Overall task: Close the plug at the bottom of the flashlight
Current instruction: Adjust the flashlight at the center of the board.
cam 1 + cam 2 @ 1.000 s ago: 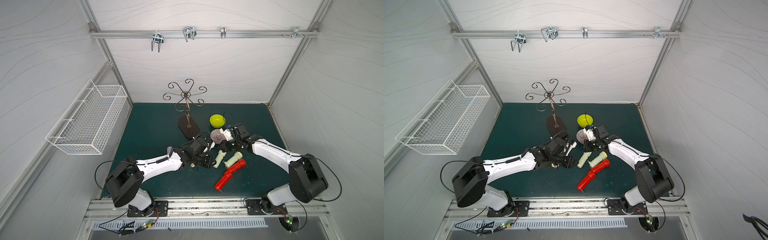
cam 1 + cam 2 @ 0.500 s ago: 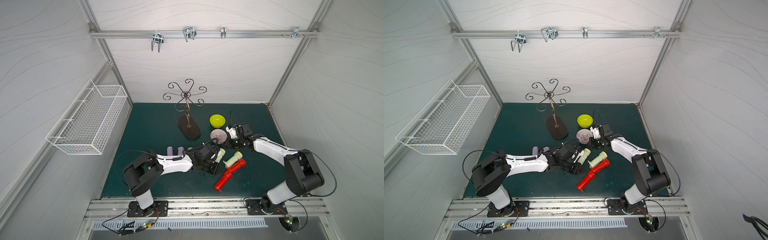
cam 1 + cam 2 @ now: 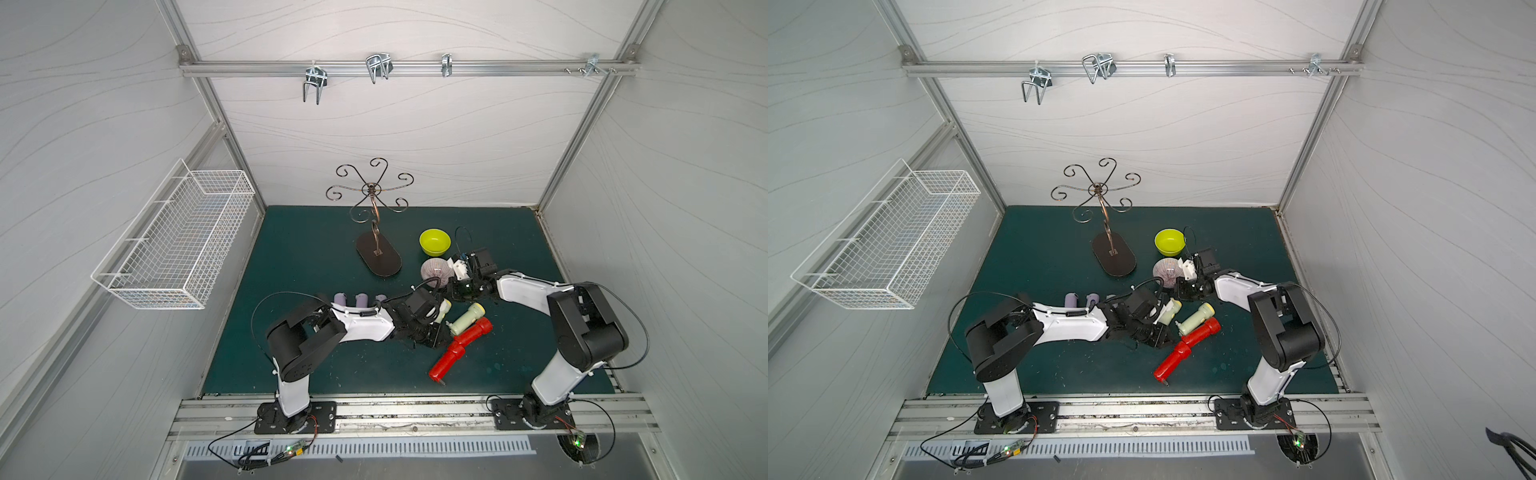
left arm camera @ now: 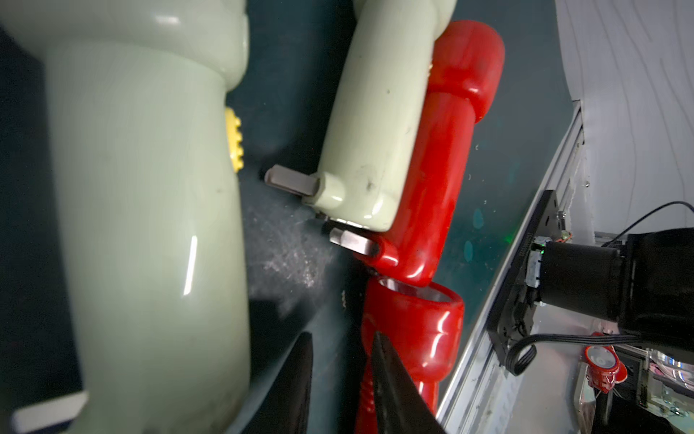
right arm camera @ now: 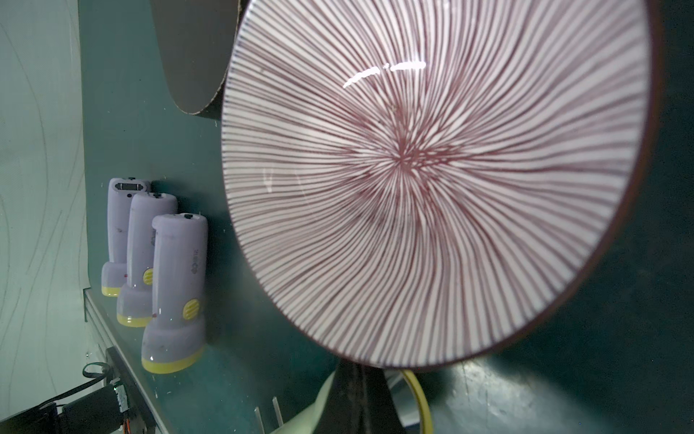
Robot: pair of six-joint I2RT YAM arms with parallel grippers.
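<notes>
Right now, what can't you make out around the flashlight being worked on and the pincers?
- Nearest pale green flashlight: blurred, plug end cut off by the left wrist view's edge; the left arm covers that end in both top views.
- Right pincer: tips blend into shadow at the striped bowl rim in the right wrist view; contact unreadable.
- Third purple flashlight: mostly behind the left arm in a top view.

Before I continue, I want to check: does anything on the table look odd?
Yes. A pale green flashlight and a red flashlight lie touching, each with a metal prong sticking out at its base.
</notes>
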